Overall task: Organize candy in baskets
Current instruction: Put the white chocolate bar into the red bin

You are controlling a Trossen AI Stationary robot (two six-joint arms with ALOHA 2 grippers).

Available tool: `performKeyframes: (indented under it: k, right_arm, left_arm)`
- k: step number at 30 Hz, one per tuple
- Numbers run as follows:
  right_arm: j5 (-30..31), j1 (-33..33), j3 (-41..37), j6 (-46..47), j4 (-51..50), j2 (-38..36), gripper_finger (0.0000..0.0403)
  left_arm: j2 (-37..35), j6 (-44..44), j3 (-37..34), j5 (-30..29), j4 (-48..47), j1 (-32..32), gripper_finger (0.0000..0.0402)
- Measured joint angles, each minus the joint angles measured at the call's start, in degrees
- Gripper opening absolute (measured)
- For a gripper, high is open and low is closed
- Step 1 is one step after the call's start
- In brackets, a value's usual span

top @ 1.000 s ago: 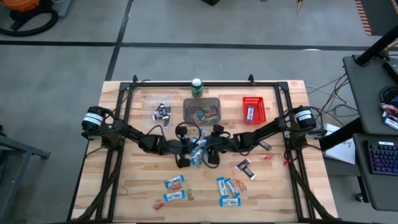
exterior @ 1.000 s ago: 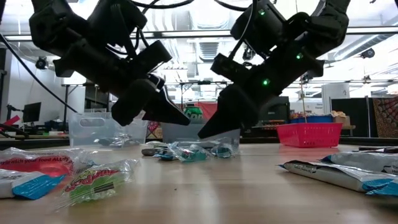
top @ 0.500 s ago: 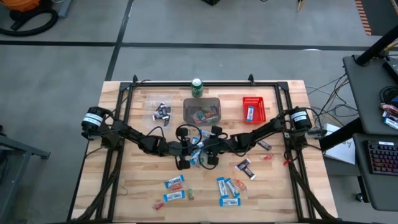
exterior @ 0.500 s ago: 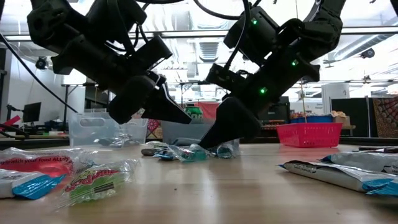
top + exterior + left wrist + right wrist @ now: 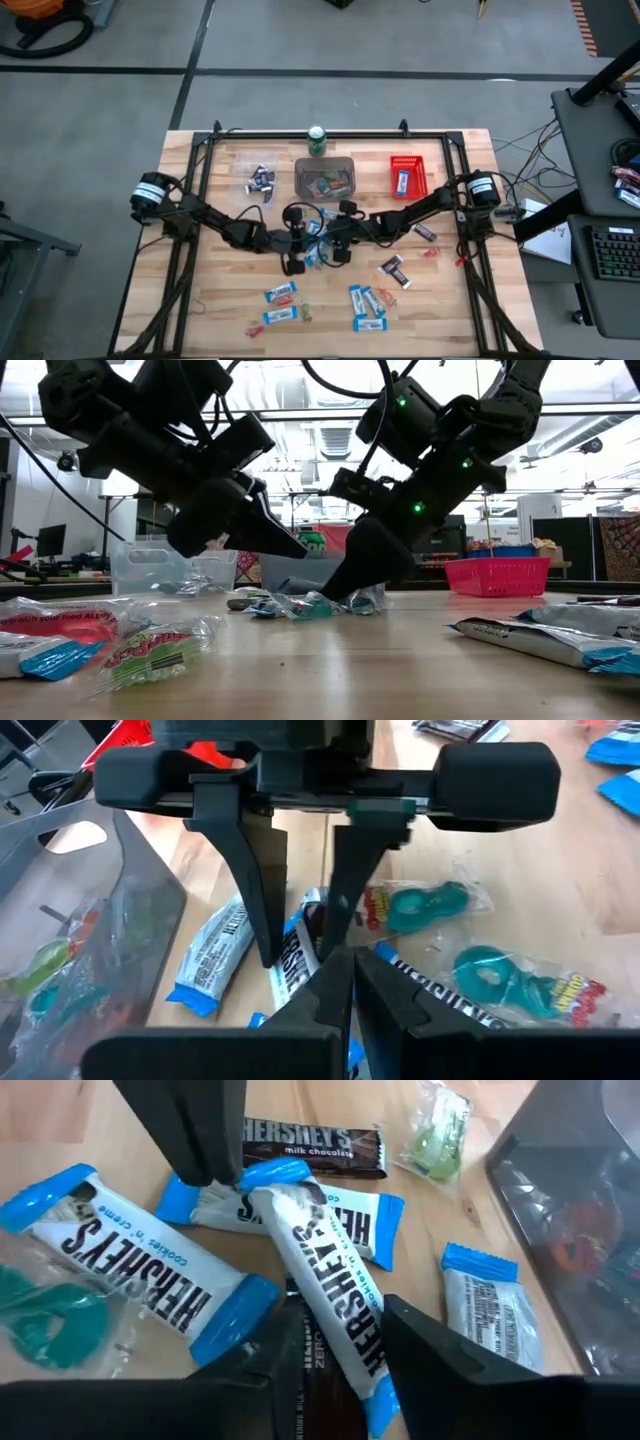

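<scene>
Straddling a blue-and-white mini bar [image 5: 335, 1315] mid-surface [image 5: 450, 300] below the grey basket [image 5: 325, 178], right gripper [image 5: 335, 1365] closing across its middle (light, slippery, crinkly wrapper; pinch gently); left gripper [image 5: 345, 982] together, just beside.

In the right wrist view, a dark brown mini bar [image 5: 312, 1147] reads "HERSHEY'S milk chocolate". Two blue-and-white mini bars, one lying flat [image 5: 135, 1270] and one tilted across the pile [image 5: 335, 1315], read "HERSHEY'S", the flat one adding "cookies 'n' creme". A dark wrapper [image 5: 312, 1355] beneath shows "ZERO". In the low view, a red wrapper [image 5: 55, 622] carries white lettering too blurred to read surely.
</scene>
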Motion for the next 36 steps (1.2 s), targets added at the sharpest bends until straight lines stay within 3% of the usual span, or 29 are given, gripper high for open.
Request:
performKeyframes:
  k: [7, 9, 26, 36]
  right_arm:
    - [-1.69, -0.03, 0.09, -0.03, 0.40, -0.02, 0.0022]
    - [-1.75, 0.02, 0.09, -0.02, 0.40, -0.02, 0.0013]
    - [-1.84, 0.02, -0.02, -2.15, 1.66, -4.39, 0.0008]
    - [-2.52, 0.02, -0.02, -2.84, 1.88, -4.66, 0.0017]
  left_arm:
    - [-0.52, -0.02, 0.00, -0.27, -0.04, -1.06, 0.0000]
    - [-1.04, -0.02, 0.00, -0.53, -0.09, -1.27, 0.0000]
    - [-20.15, -4.46, -0.64, -0.63, -17.02, -4.43, 0.0000]
    - [-20.72, -8.98, -1.99, -0.61, -17.23, -7.31, 0.0000]
